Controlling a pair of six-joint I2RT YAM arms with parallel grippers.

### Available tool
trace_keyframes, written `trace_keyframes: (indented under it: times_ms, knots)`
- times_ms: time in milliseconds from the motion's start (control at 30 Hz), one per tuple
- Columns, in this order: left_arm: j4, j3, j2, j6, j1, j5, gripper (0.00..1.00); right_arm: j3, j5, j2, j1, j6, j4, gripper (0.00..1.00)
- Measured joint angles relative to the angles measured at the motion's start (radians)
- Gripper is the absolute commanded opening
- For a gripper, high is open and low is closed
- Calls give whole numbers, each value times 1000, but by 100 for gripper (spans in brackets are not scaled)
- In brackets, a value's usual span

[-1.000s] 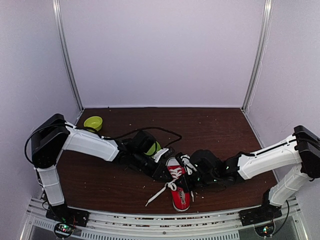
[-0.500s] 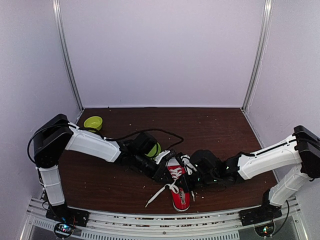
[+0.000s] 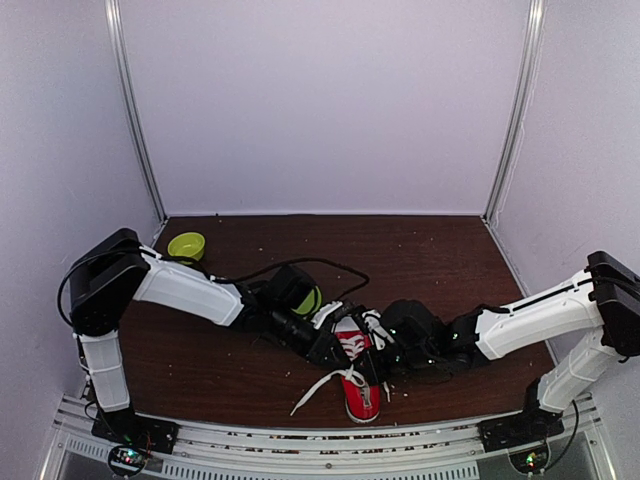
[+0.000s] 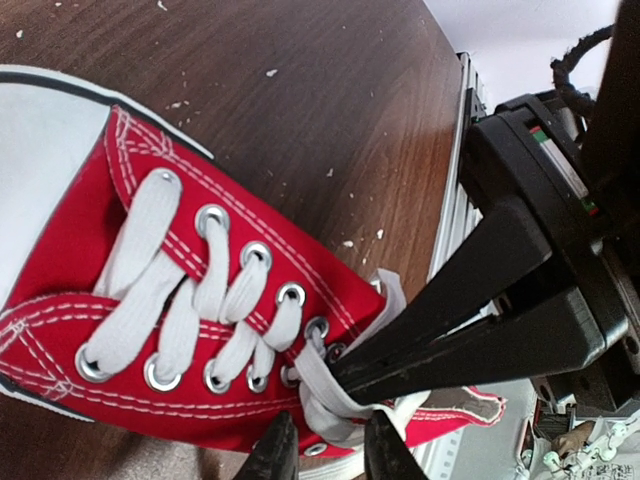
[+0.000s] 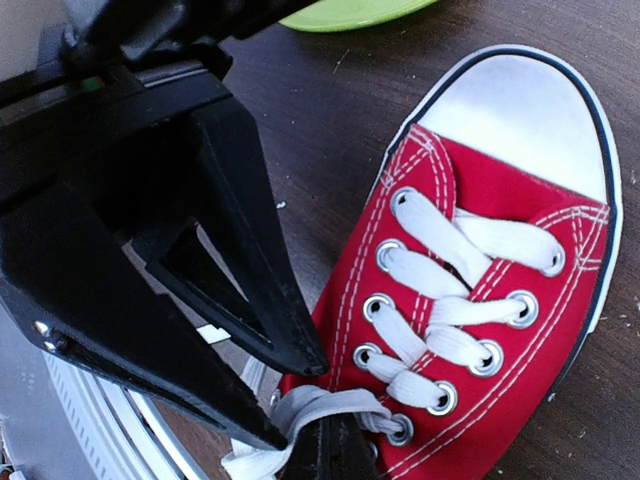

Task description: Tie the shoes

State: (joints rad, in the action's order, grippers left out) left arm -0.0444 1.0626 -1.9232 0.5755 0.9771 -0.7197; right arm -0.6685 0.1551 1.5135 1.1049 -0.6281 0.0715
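Our right gripper (image 5: 330, 452) pinched the white lace (image 4: 312, 395) of the small red canvas sneaker (image 3: 357, 378) near the front of the dark wooden table (image 3: 200, 360). Our left gripper (image 5: 292, 403) stood partly open around it, so we feared the loop slipping.

Green bowl (image 3: 186, 245) far-left on brown table (image 3: 440, 250); white specks scattered.

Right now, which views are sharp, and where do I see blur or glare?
Top external view: even light, but the small red canvas sneaker looks coarse. Left wrist view: metal eyelets crisp, left claw blurred at the bottom edge, top corner washed out. Right wrist view: flat white laces sharp.
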Motion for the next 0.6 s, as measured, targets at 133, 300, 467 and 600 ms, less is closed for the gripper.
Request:
trace_keyframes:
  times_ms: [133,300,467,600]
  knots:
    - [-14,0,-5,5,0,-10,26,0,0,0,0,0,0,0]
    - [-35,0,-19,14,0,-27,20,1,0,-1,0,0,-1,0]
    - [-45,0,-24,24,0,-42,6,2,0,-1,0,0,-1,0]
    - [-44,0,-29,34,-1,-44,0,8,0,-7,0,0,-4,0]
